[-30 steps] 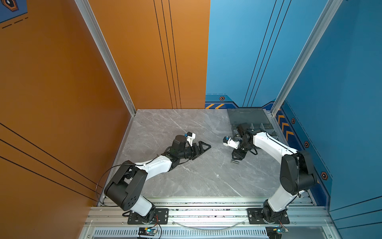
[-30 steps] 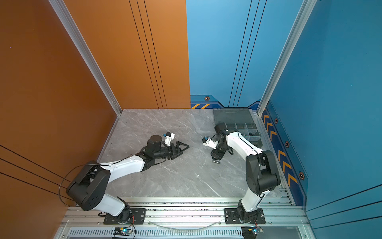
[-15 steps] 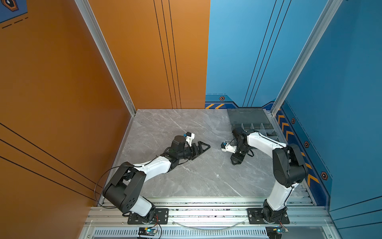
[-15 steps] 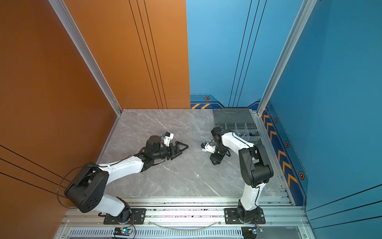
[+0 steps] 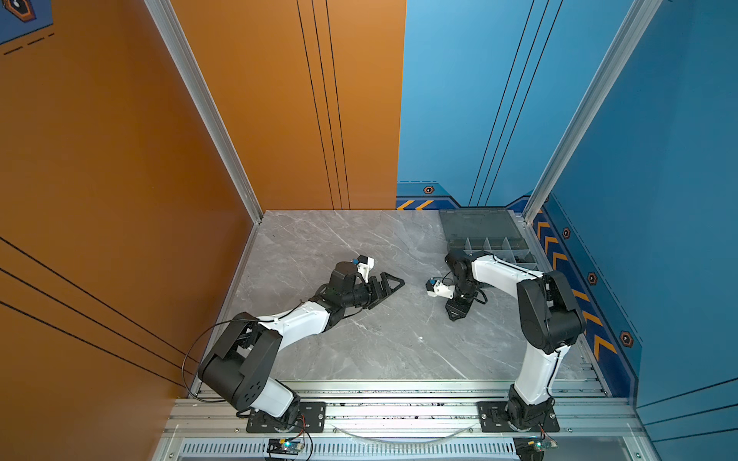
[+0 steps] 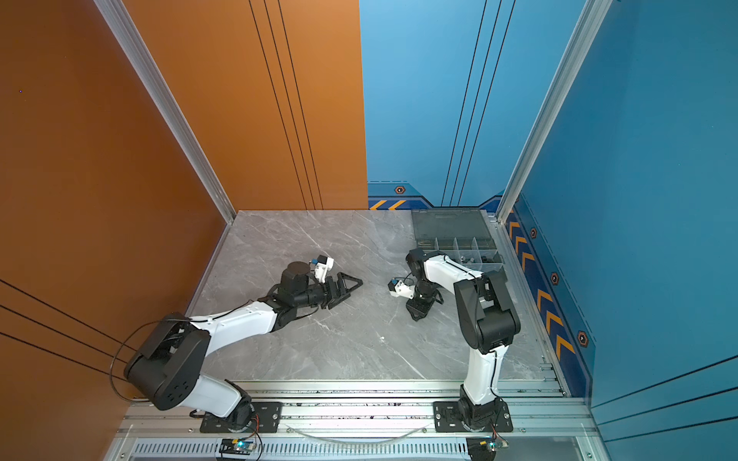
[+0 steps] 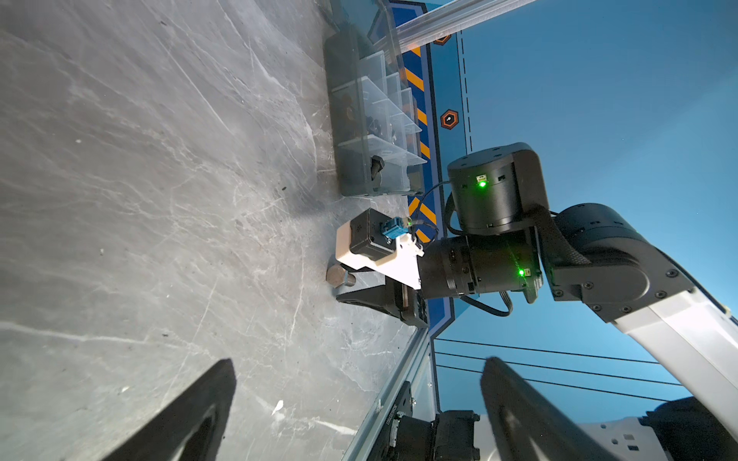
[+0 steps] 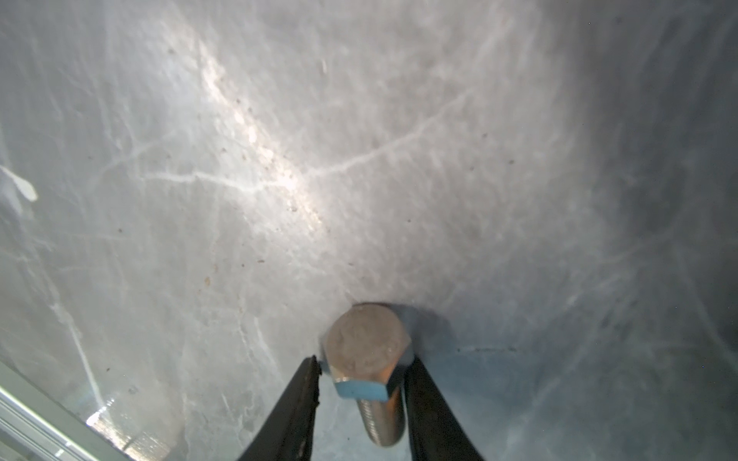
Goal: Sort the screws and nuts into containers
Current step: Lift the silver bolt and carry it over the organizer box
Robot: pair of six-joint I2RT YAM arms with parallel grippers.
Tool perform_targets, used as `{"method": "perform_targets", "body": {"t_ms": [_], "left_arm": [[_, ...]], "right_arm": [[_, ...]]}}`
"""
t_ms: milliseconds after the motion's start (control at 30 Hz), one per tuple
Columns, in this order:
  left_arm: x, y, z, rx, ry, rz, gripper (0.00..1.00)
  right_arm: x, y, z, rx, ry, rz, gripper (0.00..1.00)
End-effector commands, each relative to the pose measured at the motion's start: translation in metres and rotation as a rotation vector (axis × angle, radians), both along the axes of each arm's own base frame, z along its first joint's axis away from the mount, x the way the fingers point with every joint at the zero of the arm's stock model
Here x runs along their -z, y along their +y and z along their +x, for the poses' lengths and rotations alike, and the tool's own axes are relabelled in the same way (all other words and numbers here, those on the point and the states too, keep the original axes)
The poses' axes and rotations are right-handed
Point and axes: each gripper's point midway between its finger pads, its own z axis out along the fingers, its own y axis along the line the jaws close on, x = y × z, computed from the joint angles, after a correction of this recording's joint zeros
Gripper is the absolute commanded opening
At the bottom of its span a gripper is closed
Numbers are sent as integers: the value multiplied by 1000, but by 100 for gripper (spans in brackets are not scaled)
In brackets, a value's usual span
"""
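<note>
Your right arm rises from its base at the 5 o'clock edge of the grey marbled bench (image 5: 359, 239). Its white forearm reaches toward 10 o'clock, and the wrist folds steeply down. The right end effector (image 5: 455, 315) has its tips on the bench at about 4 o'clock from the centre and points toward roughly 7 o'clock.

Between its black fingers (image 8: 295, 403) lies the silver hex-head bolt (image 8: 367, 351), also seen from the left wrist (image 7: 339, 275). It lies flat on the bench with its long axis in line with the fingers. The hex head is at the fingertips, facing away from the wrist, and the threaded shank runs back between them. The fingers stand narrowly apart on either side of the head. One touches it, but you cannot tell whether the other has met it, so a firm pinch is uncertain.

Your left arm stretches low from the 7 o'clock corner. The left end effector (image 5: 395, 284) is spread wide near the centre and aims toward 3 o'clock.

The smoky grey translucent plastic organizer box (image 5: 479, 225) sits in the 1 o'clock corner, well apart from the bolt.
</note>
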Motion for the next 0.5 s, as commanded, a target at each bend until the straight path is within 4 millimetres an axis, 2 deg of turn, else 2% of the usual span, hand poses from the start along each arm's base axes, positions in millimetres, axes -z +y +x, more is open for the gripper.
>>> {"method": "perform_targets", "body": {"t_ms": [0, 233, 467], "left_arm": [[-4, 7, 2, -18, -32, 3, 98], [-3, 9, 2, -22, -29, 4, 98], [-3, 12, 2, -28, -31, 4, 98]], "right_arm": [[8, -6, -11, 17, 62, -31, 29], [1, -2, -8, 37, 59, 10, 1], [-25, -3, 2, 101, -4, 79, 0]]}}
